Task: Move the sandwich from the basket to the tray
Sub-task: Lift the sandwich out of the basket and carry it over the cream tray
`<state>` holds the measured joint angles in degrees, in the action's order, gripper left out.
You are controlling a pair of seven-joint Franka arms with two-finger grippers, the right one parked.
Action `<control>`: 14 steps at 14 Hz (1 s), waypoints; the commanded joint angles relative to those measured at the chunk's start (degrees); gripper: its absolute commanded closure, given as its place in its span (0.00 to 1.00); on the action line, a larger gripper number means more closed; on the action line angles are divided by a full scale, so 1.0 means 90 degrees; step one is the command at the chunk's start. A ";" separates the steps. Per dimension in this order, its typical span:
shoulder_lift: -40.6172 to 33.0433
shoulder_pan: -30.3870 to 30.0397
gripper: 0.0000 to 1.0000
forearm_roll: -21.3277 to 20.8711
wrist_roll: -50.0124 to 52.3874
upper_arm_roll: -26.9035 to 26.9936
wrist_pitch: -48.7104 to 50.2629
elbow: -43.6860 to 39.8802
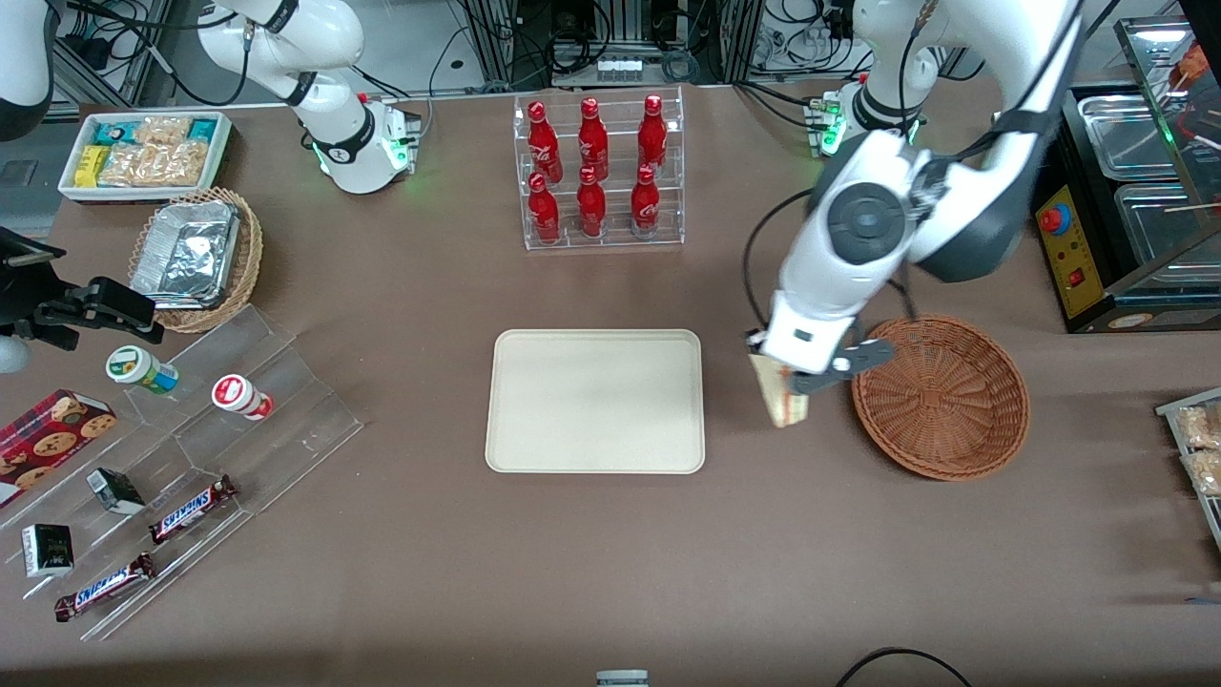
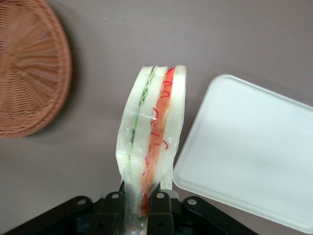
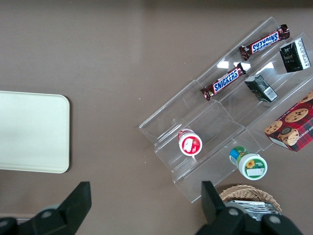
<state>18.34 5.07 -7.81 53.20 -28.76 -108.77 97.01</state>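
Brown cloth covers the whole surface (image 1: 591, 572), and many cables hang at the edge farthest from the front camera. On this surface the tray (image 1: 595, 401) lies flat in the middle, with nothing on it. The basket (image 1: 942, 397) stands beside it, toward the working arm's end, and it holds nothing.

The claw (image 1: 788, 380) hangs above the bare strip of surface between the tray and the basket. It is pinching the sandwich (image 1: 784, 401): in the left wrist view the two black fingers (image 2: 111, 211) press on one narrow end of the wrapped wedge (image 2: 152, 132). The rest of the sandwich sticks out from the claw, so its cut edge shows, with a green stripe and a red-orange stripe between the pale bread layers. It is wrapped in clear film. In that view the sandwich is over the brown surface, with the rim of the basket (image 2: 34, 68) at one side and a corner of the tray (image 2: 244, 152) at the other; it touches neither of them.

Farther from the front camera than the tray stands a clear rack of red bottles (image 1: 598, 172). Toward the parked arm's end lie a clear stepped stand (image 1: 205, 429) with two Snickers bars (image 1: 191, 509), and a lighter basket with foil trays (image 1: 196, 258).
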 commanded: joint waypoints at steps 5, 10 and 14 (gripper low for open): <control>0.1379 0.1077 0.81 -0.0830 0.0105 -0.0017 -0.0188 -0.0789; 0.1829 0.1400 0.80 -0.1094 0.0280 0.0022 -0.0901 -0.0730; 0.2122 0.1555 0.80 -0.1261 0.0407 0.0138 -0.1186 -0.0730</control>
<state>35.88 17.16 -17.67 54.81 -28.78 -118.97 92.09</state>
